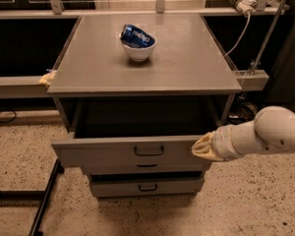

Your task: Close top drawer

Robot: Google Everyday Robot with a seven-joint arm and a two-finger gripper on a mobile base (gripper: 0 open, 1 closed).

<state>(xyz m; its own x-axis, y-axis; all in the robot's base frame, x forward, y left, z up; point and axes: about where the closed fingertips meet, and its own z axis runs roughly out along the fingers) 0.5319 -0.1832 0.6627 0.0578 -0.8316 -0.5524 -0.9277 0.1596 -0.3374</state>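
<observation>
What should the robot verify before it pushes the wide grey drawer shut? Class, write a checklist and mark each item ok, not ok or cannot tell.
1. Wide grey metal top drawer is pulled out and needs closing: ok.
2. Hand is at the drawer front, at its right end: ok.
3. Hand firmly touches the front panel: cannot tell.
4. Push point is centred near the dark rectangular loop handle: not ok, the hand is far right of it.
5. Nothing sticks up inside the drawer: cannot tell, the interior is dark.
6. White bowl sits well back on the grey cabinet top: ok.
</observation>
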